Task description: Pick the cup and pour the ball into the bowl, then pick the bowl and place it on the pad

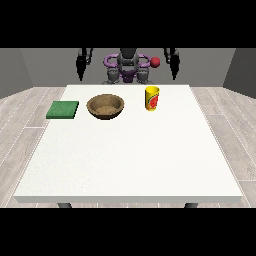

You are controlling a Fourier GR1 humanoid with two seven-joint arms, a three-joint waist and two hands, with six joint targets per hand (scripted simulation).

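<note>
A yellow cup with a red mark stands upright on the white table, right of centre near the far edge. Its inside is hidden, and the red ball shows in the air above the cup. A brown wooden bowl sits left of the cup, and nothing shows inside it. A flat green pad lies at the table's left edge. Both hands hang raised beyond the far edge, apart from everything: the hand at the view's left and the hand at the view's right, fingers pointing down and straight.
The robot's torso stands behind the table's far edge, with the red ball in the air beside it. Wood floor surrounds the table. The table's near half is bare white surface.
</note>
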